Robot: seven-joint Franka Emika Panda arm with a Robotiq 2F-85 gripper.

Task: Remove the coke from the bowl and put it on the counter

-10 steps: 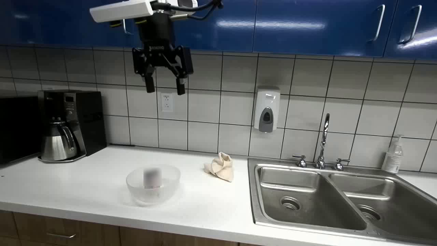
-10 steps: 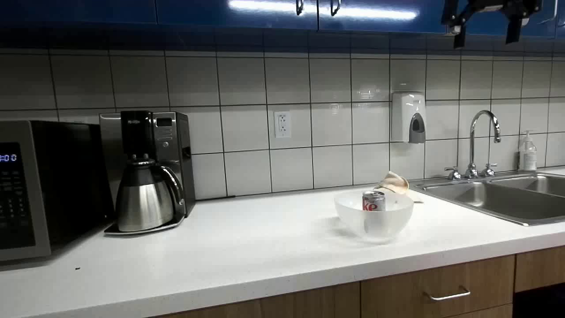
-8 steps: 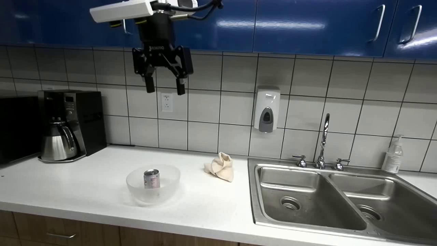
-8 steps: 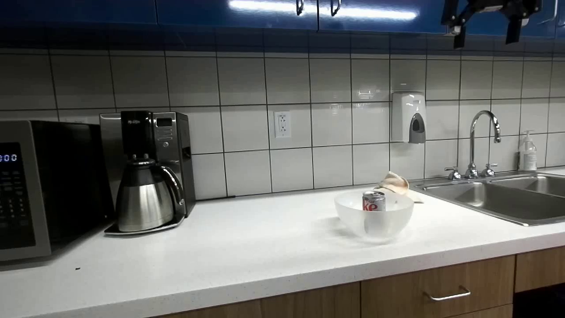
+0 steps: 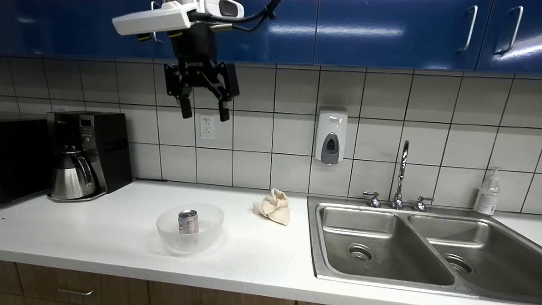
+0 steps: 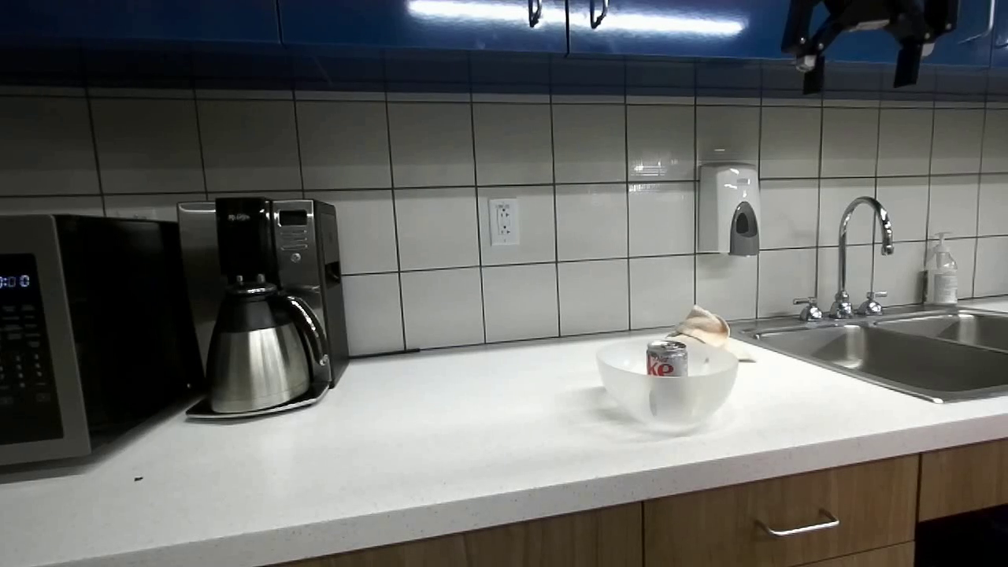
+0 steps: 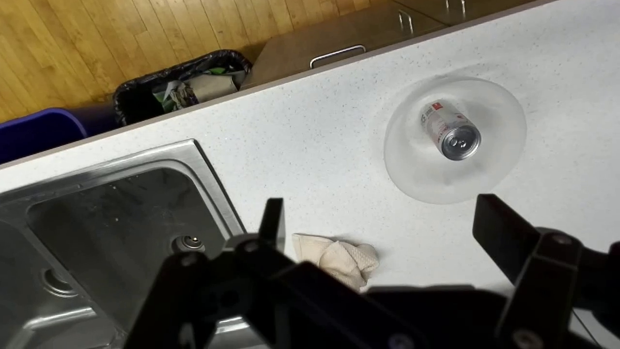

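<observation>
The Diet Coke can (image 6: 667,361) stands upright, or nearly so, inside the frosted bowl (image 6: 701,402) on the white table (image 6: 433,441). The end effector (image 5: 205,116) hangs well above it, its fingers (image 5: 224,112) spread with nothing between them. The step in hand looks to be the approach. In the wrist view the can shows off-centre, nearer one finger than the other, so line up over it first, then come straight down; a slanting descent could catch the rim and shove the bowl. Let one finger pass on each side of the can, within the bowl wall, and halt short of the bowl's floor. Squeeze just enough to hold, since thin metal may dent. Lift vertically until the can's base clears the rim, then set it upright on the table.
</observation>
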